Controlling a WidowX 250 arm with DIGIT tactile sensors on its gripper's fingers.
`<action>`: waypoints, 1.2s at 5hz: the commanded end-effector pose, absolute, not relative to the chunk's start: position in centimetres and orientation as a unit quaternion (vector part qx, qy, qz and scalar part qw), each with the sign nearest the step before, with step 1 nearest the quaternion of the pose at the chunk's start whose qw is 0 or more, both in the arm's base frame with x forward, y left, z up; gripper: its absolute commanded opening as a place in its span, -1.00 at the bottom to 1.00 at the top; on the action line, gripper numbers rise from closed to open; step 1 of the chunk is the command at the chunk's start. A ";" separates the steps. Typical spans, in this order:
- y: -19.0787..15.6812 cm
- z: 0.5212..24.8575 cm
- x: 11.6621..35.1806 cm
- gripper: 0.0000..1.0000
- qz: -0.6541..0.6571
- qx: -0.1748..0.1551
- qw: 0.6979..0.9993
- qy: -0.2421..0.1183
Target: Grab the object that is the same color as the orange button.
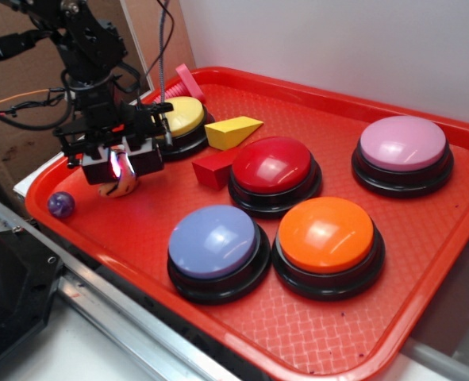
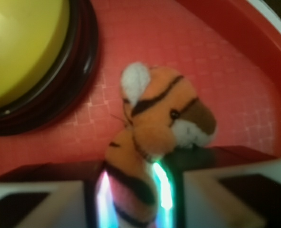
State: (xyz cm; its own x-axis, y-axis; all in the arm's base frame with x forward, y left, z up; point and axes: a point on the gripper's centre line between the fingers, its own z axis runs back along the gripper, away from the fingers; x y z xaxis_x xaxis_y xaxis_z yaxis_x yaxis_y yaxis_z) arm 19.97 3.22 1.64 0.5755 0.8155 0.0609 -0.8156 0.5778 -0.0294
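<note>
The small orange and white striped plush tiger (image 2: pixel 154 128) fills the middle of the wrist view, its body pinched between my two lit fingers. In the exterior view my gripper (image 1: pixel 121 171) hangs over the tray's left side, shut on the tiger (image 1: pixel 125 185), whose lower end pokes out below the jaws, just above the tray floor. The orange button (image 1: pixel 326 235), a glossy dome on a black base, sits at the tray's front right, far from the gripper.
The red tray (image 1: pixel 321 333) also holds a yellow button (image 1: pixel 182 117) right behind the gripper, red (image 1: pixel 272 165), lilac (image 1: pixel 213 240) and pink (image 1: pixel 402 144) buttons, a yellow wedge (image 1: pixel 232 131), a red block (image 1: pixel 213 168), and a purple ball (image 1: pixel 60 205) near the left rim.
</note>
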 end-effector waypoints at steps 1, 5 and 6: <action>2.6 7.6 21.7 -1.00 0.367 -0.007 0.928 -0.057; -2.8 20.0 19.3 -1.00 0.014 -0.087 0.991 -0.100; -2.7 19.3 18.3 -1.00 0.041 -0.091 0.990 -0.097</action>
